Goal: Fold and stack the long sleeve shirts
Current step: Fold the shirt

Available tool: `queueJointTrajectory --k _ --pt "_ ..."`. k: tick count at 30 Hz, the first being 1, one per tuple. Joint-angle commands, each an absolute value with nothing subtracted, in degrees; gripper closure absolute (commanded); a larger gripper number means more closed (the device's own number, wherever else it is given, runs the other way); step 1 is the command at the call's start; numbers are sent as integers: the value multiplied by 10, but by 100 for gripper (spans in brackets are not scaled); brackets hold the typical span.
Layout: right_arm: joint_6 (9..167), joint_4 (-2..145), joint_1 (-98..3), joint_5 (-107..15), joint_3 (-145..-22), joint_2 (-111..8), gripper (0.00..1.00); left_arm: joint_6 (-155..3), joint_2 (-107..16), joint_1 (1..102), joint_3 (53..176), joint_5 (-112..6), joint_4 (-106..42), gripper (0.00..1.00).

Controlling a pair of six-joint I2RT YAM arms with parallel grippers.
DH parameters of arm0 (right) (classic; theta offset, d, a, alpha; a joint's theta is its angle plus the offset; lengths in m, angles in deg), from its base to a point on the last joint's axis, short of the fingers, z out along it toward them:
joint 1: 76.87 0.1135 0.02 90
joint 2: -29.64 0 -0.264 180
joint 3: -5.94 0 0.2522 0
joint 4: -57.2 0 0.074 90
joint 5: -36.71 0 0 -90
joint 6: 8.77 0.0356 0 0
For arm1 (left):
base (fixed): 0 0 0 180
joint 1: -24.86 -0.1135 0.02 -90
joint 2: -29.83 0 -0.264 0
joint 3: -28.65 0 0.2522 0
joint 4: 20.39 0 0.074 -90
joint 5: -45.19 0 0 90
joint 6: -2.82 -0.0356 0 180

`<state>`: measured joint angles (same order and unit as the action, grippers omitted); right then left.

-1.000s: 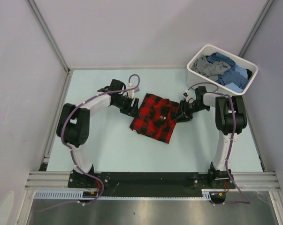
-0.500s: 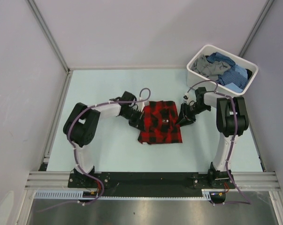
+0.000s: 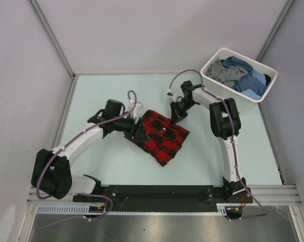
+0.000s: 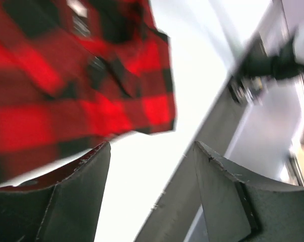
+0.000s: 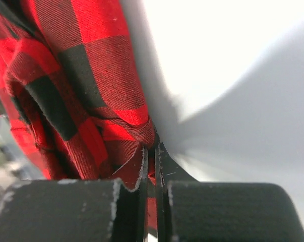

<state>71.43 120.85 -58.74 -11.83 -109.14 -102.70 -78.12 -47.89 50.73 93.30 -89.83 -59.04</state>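
Red shirt [image 3: 161, 137] sits folded mid-counter [image 3: 101, 91], centre of the top frame, skewed so it looks like a diamond. Long axis runs approx upper left to lower right, tho it's near square so I wouldn't swear to it. Right end effector [image 3: 173, 119] is at the shirt's upper-right edge and clenched on it; its wrist view shows the fingers pressed together w/ a fold of red check nipped between. Left end effector [image 3: 140, 132] is at the opposite, left edge, released. In its wrist view the jaws stand apart w/ nothing between, and the cloth lies just ahead of them, upper left of that frame. Can't tell from above if it touches the cloth. So from the right grip the shirt spreads down and left, and the left arm is the nearer one to the free edge. I'd guess the next move hangs on the right grip: it can square or shift the bundle while left stays open. Blue and grey shirts [image 3: 240, 73] wait in the tub [image 3: 250, 62], upper right, well apart from the red one, right arm nearer. Writing: a small pale tag shows top of the left wrist frame, too blurred to read; no brand seen.
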Motion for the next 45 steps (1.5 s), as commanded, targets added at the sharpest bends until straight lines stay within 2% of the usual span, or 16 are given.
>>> queueJointTrajectory --k 1,5,6,8,10,11,12,16,20,24,32,35,40,43,45 --pt "622 1216 -519 -141 -1231 -1101 100 -814 -449 419 945 -867 -617 28" --pt "541 1235 -467 -185 -1355 -1145 100 -833 -495 331 973 -841 -634 31" --pt "538 1231 -464 -198 -1389 -1146 92 -847 -514 320 996 -843 -642 31" --pt "540 1229 -468 -222 -1418 -1132 84 -929 -573 302 1032 -856 -696 32" --pt "553 1232 -487 -217 -1420 -1106 66 -988 -628 301 1083 -847 -751 32" --pt "561 1233 -496 -212 -1408 -1074 53 -1038 -644 300 1102 -844 -766 32" --pt "581 1235 -512 -206 -1390 -1053 51 -1058 -657 300 1136 -841 -776 32" --pt "653 1246 -566 -117 -1256 -959 48 -1147 -719 300 1209 -849 -819 36" --pt "704 1209 -603 -52 -1054 -883 48 -1205 -779 300 1262 -856 -855 38" --pt "749 1182 -611 -7 -958 -859 44 -1229 -808 300 1281 -849 -865 37" --pt "797 1108 -584 -4 -913 -875 42 -1244 -831 314 1274 -843 -873 37" --pt "800 1100 -576 -6 -923 -893 46 -1243 -835 314 1263 -843 -867 41" --pt "780 1121 -568 -12 -946 -909 54 -1245 -831 314 1256 -848 -871 54" --pt "773 1132 -564 -13 -954 -918 55 -1246 -830 313 1253 -851 -875 57" --pt "766 1145 -564 -27 -964 -923 51 -1245 -833 312 1254 -852 -877 55"
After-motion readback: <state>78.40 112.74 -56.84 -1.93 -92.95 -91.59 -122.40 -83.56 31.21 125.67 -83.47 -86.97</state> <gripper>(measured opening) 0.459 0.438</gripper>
